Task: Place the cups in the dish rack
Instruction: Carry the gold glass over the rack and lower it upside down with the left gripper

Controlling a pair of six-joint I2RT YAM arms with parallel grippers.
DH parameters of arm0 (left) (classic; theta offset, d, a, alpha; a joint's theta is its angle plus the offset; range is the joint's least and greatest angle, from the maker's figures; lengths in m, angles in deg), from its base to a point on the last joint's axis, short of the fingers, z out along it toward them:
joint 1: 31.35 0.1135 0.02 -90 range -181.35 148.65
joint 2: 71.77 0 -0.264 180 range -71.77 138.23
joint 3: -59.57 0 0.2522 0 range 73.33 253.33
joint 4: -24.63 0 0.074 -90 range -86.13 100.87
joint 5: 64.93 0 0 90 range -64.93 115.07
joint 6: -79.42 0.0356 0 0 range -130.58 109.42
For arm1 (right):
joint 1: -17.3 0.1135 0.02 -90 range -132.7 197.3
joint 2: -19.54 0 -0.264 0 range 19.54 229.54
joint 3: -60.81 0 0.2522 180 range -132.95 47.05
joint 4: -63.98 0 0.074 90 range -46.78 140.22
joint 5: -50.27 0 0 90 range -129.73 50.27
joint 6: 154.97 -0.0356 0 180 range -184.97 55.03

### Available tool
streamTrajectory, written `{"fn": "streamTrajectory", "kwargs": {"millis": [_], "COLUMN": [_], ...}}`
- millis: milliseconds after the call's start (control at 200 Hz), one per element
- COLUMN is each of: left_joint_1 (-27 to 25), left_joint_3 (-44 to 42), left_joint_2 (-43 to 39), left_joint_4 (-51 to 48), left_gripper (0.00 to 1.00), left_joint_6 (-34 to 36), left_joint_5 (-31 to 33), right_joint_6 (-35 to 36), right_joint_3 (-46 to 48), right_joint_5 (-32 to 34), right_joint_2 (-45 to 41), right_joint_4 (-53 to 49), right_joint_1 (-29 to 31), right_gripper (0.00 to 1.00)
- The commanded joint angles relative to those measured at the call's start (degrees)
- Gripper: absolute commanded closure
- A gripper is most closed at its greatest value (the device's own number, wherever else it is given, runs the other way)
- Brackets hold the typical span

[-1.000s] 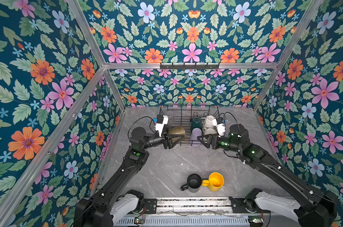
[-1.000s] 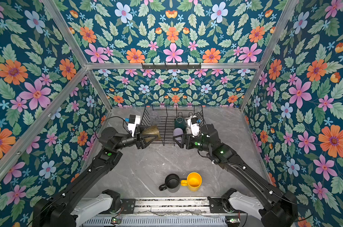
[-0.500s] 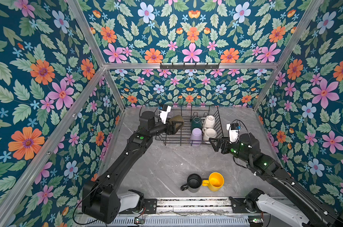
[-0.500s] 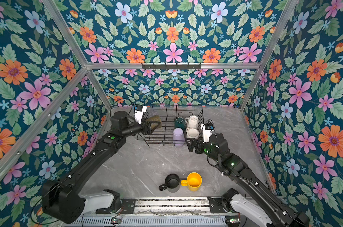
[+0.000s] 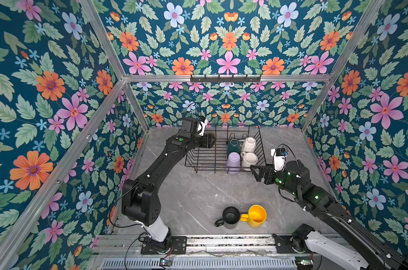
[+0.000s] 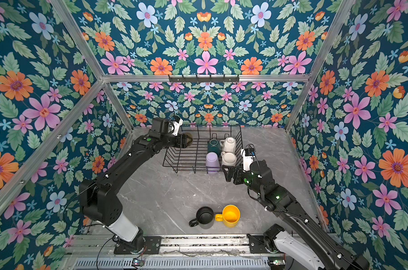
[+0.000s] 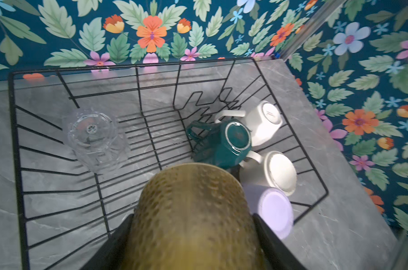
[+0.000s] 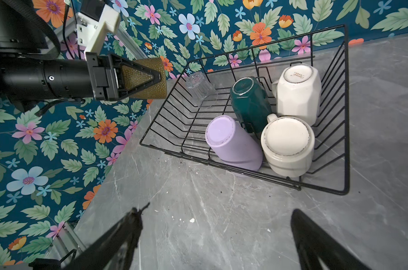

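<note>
The black wire dish rack (image 5: 205, 154) stands at the back of the table. Upside down in its right end are a lilac tumbler (image 5: 233, 161), a dark-green mug (image 5: 233, 143), a tall cream mug (image 5: 248, 143) and a white mug (image 5: 249, 159). A clear glass (image 7: 93, 138) sits at its far left. My left gripper (image 7: 191, 219) is shut on the amber glass (image 8: 155, 93), held above the rack's left end. My right gripper (image 8: 219, 210) is open and empty over the table, just off the rack's front right corner. A black mug (image 5: 230, 216) and a yellow mug (image 5: 256, 216) stand side by side near the front.
Floral walls close in the table on three sides. A black hook rail (image 5: 225, 79) hangs on the back wall above the rack. A metal rail (image 5: 221, 240) runs along the front edge, carrying both arm bases.
My left arm carried the amber glass from in front of the rack down over its left end. My right gripper backed away from the lilac tumbler to the right and opened wider.
</note>
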Motion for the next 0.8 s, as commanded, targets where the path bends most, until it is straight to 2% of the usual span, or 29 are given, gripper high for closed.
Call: {"fn": "streamTrajectory", "kwargs": {"millis": [0,315,800], "left_joint_1": [-0.5,-2.7,-5.1], "left_joint_3": [4.5,17.2,28.6], "left_joint_2": [3.7,16.7,30.3], "left_joint_4": [-6.2,-11.6,-14.1], "left_gripper": [1.0,1.0,1.0], "left_joint_6": [2.4,3.9,4.6], "left_joint_5": [6.0,13.0,16.0], "right_joint_6": [0.2,0.2,0.4], "right_joint_3": [-0.4,0.7,1.1], "right_joint_5": [0.2,0.2,0.4], "right_joint_2": [-0.3,-0.7,0.0], "right_joint_4": [-0.5,0.0,0.1], "right_joint_1": [-0.1,-0.1,-0.5], "right_gripper": [0.01,0.01,0.01]}}
